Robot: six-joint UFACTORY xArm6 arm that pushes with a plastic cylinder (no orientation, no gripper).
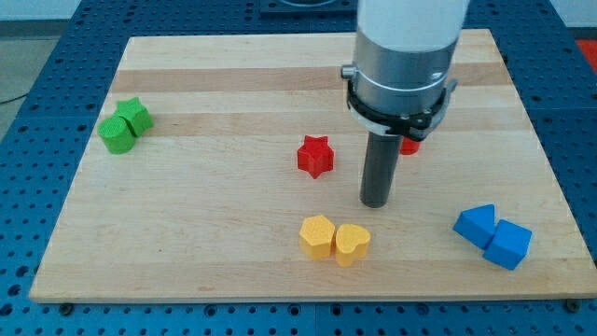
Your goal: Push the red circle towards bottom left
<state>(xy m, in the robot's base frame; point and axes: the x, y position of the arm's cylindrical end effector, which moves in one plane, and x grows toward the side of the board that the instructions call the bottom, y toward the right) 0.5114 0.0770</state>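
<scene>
In the camera view: a wooden table [233,252], pale and smooth, with long stripes of grain. Standing over the middle, a bit toward the right edge, a fat grey and white arm body [403,65] ending in a straight dark rod. My tip [374,203] down on the wood, touching no block. No jaws on this tool, so nothing to spread or pinch; just a plain round rod. The red circle [410,146] mostly hidden behind the arm, only a small red bit peeking out just to the rod's right and farther toward the top edge. So the red circle lies up and right of my tip, and the bottom left corner lies the other way. Looks like the wrong side for pushing: probably need to go round to the far right side of the circle first. A red star [315,156] near, left of the rod, maybe in the way of the push. Two yellow blocks near the bottom edge, touching: a yellow blocky one [317,235] and a yellow heart [353,244]. Two blue blocks [492,236] touching near the bottom right corner. Two green blocks [125,125] touching near the left edge, the upper one like a star. All small, matte, chunky, easy to slide.
</scene>
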